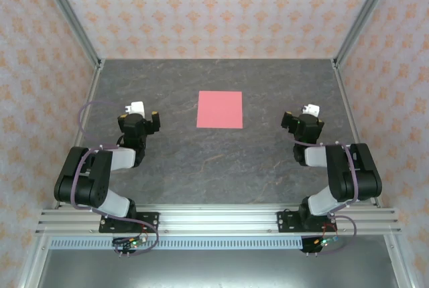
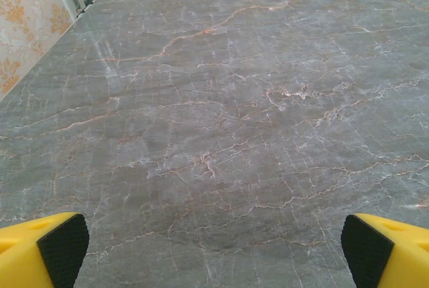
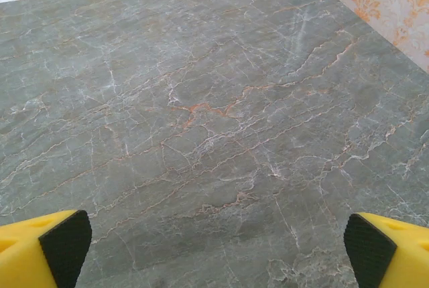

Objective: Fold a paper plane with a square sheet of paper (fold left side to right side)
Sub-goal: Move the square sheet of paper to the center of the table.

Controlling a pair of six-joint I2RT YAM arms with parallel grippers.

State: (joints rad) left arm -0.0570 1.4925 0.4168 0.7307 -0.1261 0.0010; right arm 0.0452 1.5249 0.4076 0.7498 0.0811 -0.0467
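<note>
The square sheet of paper (image 1: 220,110), salmon-pink and flat, lies unfolded on the grey marbled table (image 1: 214,167) at mid-depth, between the two arms. My left gripper (image 1: 139,115) rests to the left of the sheet, well apart from it, jaws open with nothing between them. My right gripper (image 1: 303,118) sits to the right of the sheet, also apart and open. In the left wrist view the left gripper (image 2: 214,254) has yellow fingers with black pads (image 2: 64,248) spread wide over bare table. The right gripper (image 3: 218,254) looks the same in its wrist view, pads (image 3: 66,246) far apart.
Patterned walls (image 1: 214,7) enclose the table on the left, back and right, with metal posts (image 1: 67,17) at the back corners. An aluminium rail (image 1: 214,221) carrying both arm bases runs along the near edge.
</note>
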